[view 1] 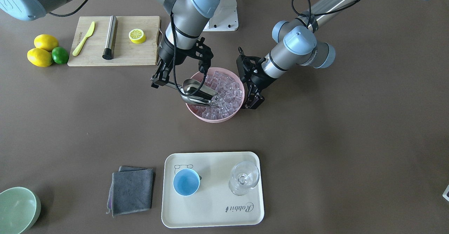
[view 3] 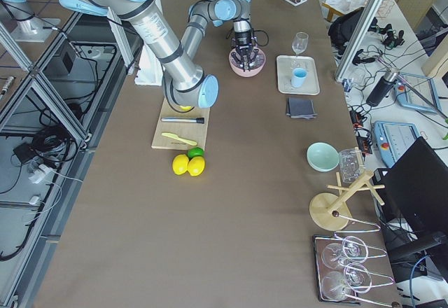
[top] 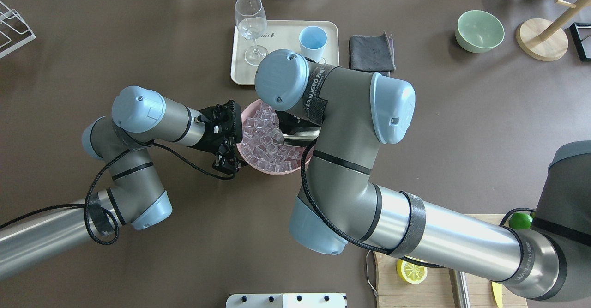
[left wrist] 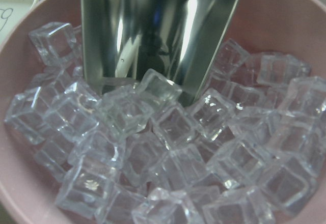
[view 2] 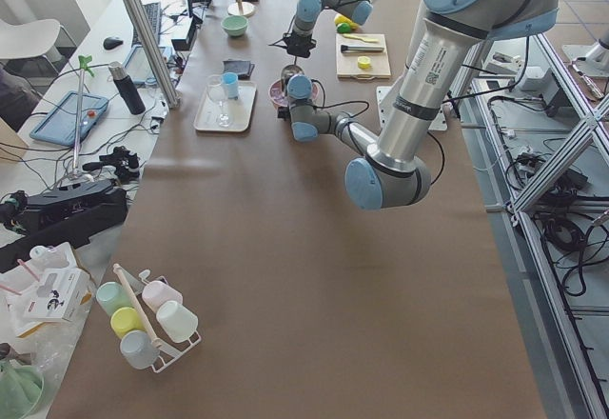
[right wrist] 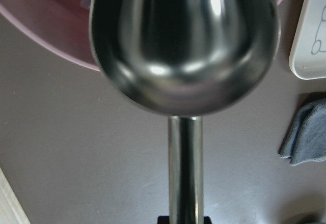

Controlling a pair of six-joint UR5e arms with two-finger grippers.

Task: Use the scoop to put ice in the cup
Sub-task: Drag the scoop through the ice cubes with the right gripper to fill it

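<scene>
Right claw (view 1: 162, 80) clamped on scoop (view 1: 198, 93) handle, mouth dug into ice (view 1: 224, 93) to load; left claw (view 1: 253, 97) is open beside bowl (view 1: 210, 117) rim. Cup (view 1: 186, 181) waits on tray (view 1: 210, 213).

arms: grey and silver tubes, pale-blue joint caps
cables: black, looped, strapped on with black bands
grippers: black
marking: "WANJEED" lettering

Silver scoop (view 1: 198, 92) tilts mouth-down into clear ice (view 1: 226, 95); light-blue cup (view 1: 186, 181) stands empty, well apart.
</scene>
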